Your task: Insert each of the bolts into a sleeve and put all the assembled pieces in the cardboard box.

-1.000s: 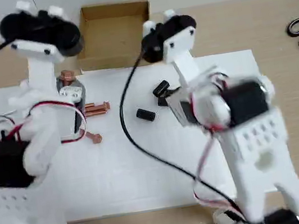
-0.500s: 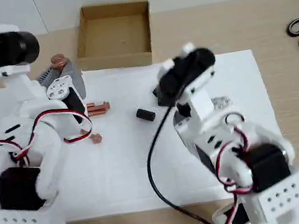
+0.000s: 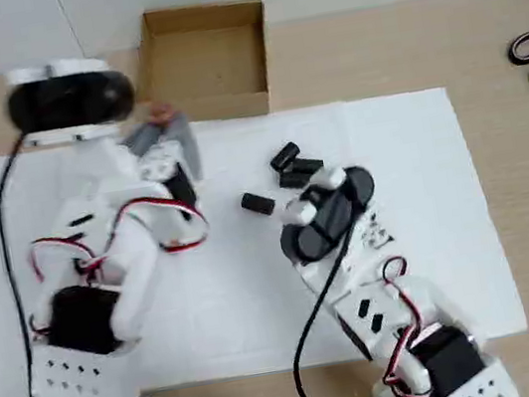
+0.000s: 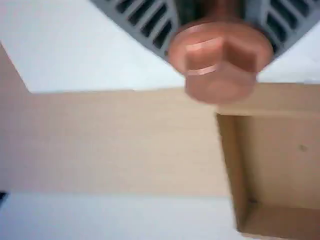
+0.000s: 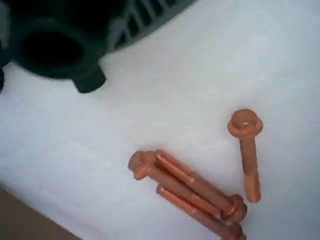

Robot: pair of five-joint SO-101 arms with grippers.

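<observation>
In the left wrist view, a copper bolt [image 4: 220, 60] is seen clamped between the ribbed grey jaws of the left gripper [image 3: 164, 134], with its head turned outward. The shank is hidden between the jaws. The bolt is held just beside the near wall of the box [image 3: 200, 12], whose inside is cut off at the frame's edge.

In the right wrist view, four more bolts [image 5: 185, 190] are shown lying on the white sheet [image 3: 406, 136]. Three are bunched together and one lies a little apart. In the high view that spot is covered by the left arm.

In the high view, four black sleeves [image 3: 257, 203] are seen on the sheet. Three lie close together by the right arm and one lies apart.

A dark hollow tube [image 5: 50, 47] is seen against the right gripper [image 5: 112, 27]. How far that gripper is open, and whether the tube is held, cannot be told.
</observation>
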